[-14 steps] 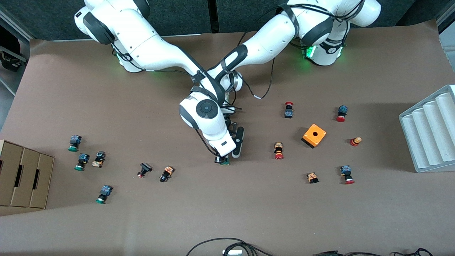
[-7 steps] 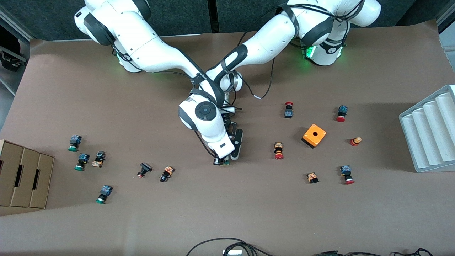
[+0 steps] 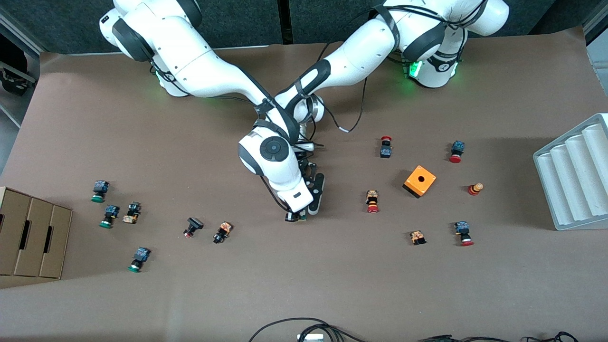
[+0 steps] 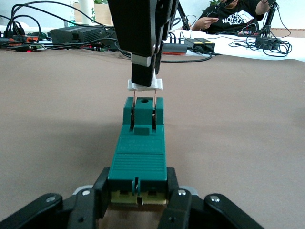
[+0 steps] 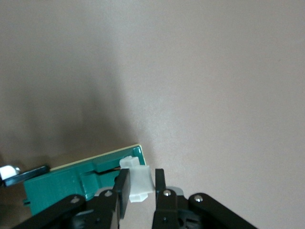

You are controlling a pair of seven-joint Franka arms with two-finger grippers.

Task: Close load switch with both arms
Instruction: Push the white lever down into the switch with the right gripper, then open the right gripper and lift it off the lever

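The load switch (image 3: 298, 217) is a narrow green block held just above the brown table under both crossed arms. In the left wrist view, my left gripper (image 4: 138, 193) is shut on the near end of its green body (image 4: 138, 152). My right gripper (image 4: 143, 78) comes down from above onto the white piece (image 4: 145, 86) at the block's other end. In the right wrist view, my right gripper (image 5: 141, 185) is shut on that white piece (image 5: 138, 177), beside the green body (image 5: 62, 183). In the front view, the left gripper (image 3: 311, 208) and right gripper (image 3: 295, 213) meet at the switch.
An orange cube with a hole (image 3: 420, 181) and several red-capped push buttons (image 3: 372, 201) lie toward the left arm's end. Green-capped buttons (image 3: 99, 191) and a cardboard box (image 3: 28, 237) are at the right arm's end. A white ridged tray (image 3: 574, 175) stands at the table edge.
The right arm's hand and the load switch have shifted very slightly toward the right arm's end of the table. Both grips are unchanged.
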